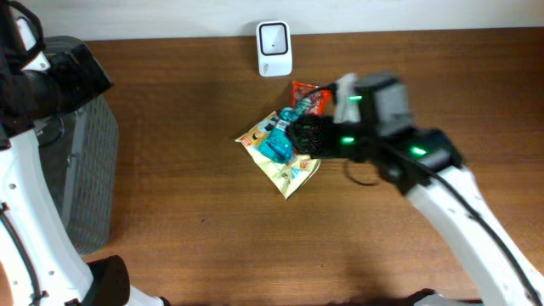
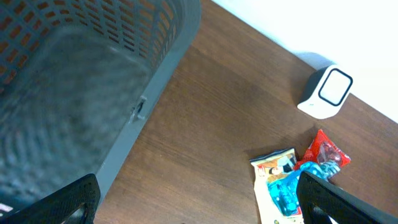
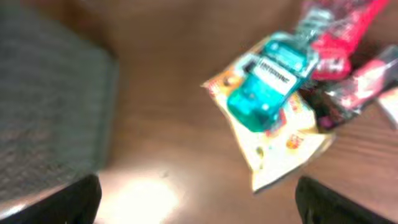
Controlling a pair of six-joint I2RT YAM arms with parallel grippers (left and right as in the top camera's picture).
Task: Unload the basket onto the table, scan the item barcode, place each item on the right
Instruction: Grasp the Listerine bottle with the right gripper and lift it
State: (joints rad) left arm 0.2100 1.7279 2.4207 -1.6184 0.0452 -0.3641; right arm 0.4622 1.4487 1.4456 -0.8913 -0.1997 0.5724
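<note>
Scan not yet starting: the teal bottle (image 1: 276,144) is lying on a yellow packet (image 1: 289,174) mid-table, well apart from the white scanner (image 1: 274,48), with the right gripper (image 1: 310,136) moving well above it, jaws spread, and the left gripper (image 2: 199,208) hanging spread and empty by the grey basket (image 2: 74,74).

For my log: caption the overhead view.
Open right gripper well above a teal bottle lying on a yellow packet, white scanner beyond.
</note>
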